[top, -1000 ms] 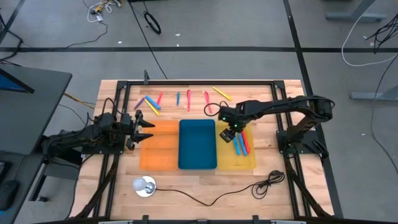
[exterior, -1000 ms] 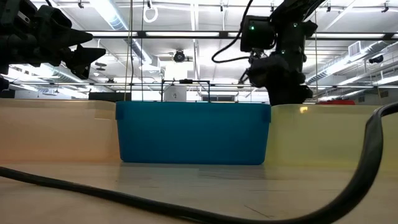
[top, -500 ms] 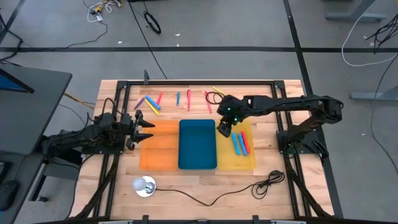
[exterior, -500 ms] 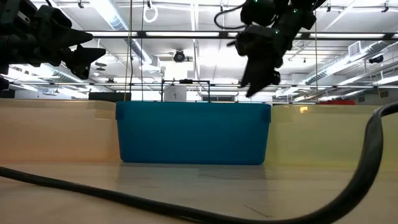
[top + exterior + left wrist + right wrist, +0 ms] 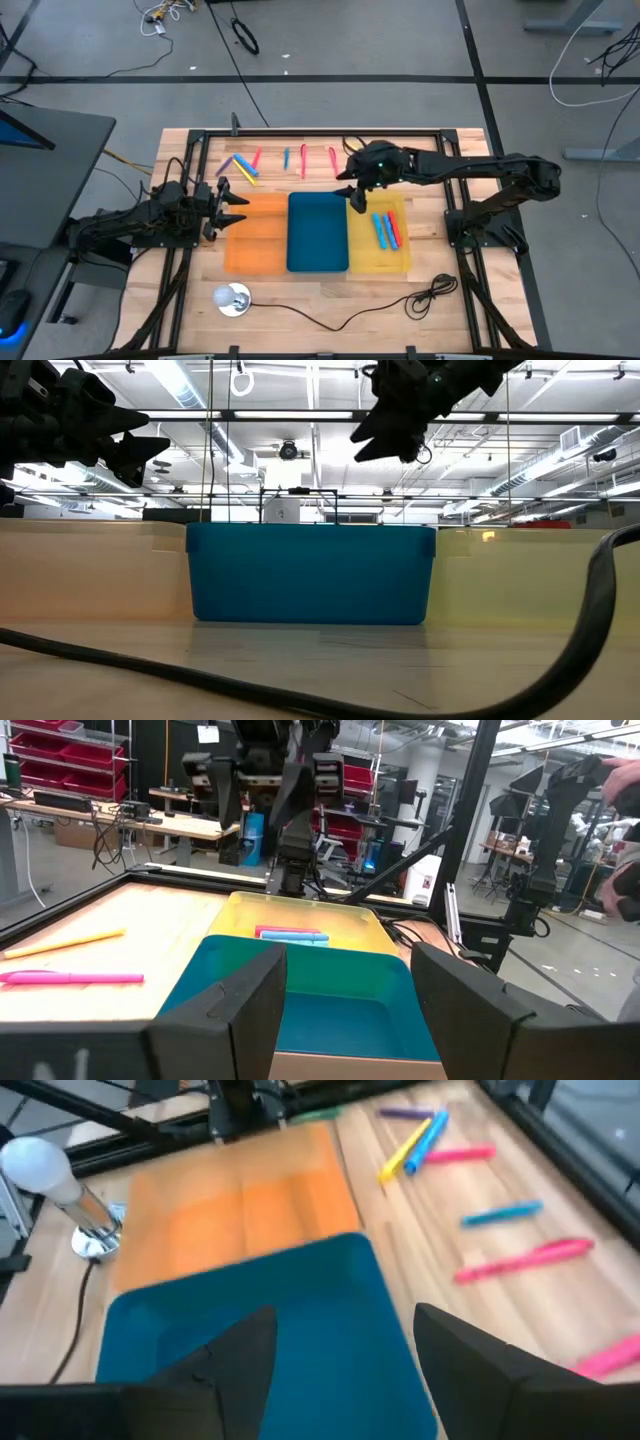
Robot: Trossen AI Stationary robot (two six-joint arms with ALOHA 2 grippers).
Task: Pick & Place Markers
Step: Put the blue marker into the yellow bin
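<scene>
the table (image 5: 190, 300) is showing pale wood planks inside a black metal frame. three flat rectangular trays are lying side by side on it: a translucent orange tray (image 5: 256, 232), a solid blue tray (image 5: 317, 232) and a translucent yellow tray (image 5: 400, 255). the markers are thin, smooth sticks. a loose row of them is lying on the wood beyond the trays: a purple, yellow and blue cluster (image 5: 240, 168), a pink marker (image 5: 257, 158), a short blue marker (image 5: 286, 158) and two more pink ones (image 5: 304, 160) (image 5: 333, 159). two blue markers (image 5: 382, 231) and a red marker (image 5: 392, 227) are lying together inside the yellow tray.

the right gripper (image 5: 350, 183) is hanging above the far corner where the blue and yellow trays meet, its fingers standing apart with nothing between them. a second ago it was over the yellow tray near the three markers; it has since risen and swung toward the row on the wood. the left gripper (image 5: 233, 202) is waiting at the orange tray's left edge, fingers spread, unmoved.

a black cable (image 5: 380, 305) is curling across the near planks beside a round white lamp (image 5: 232, 298). the right arm is covering the spot where a yellow marker showed earlier, so that one is hard to make out. in the low view the tray walls are hiding every marker.
</scene>
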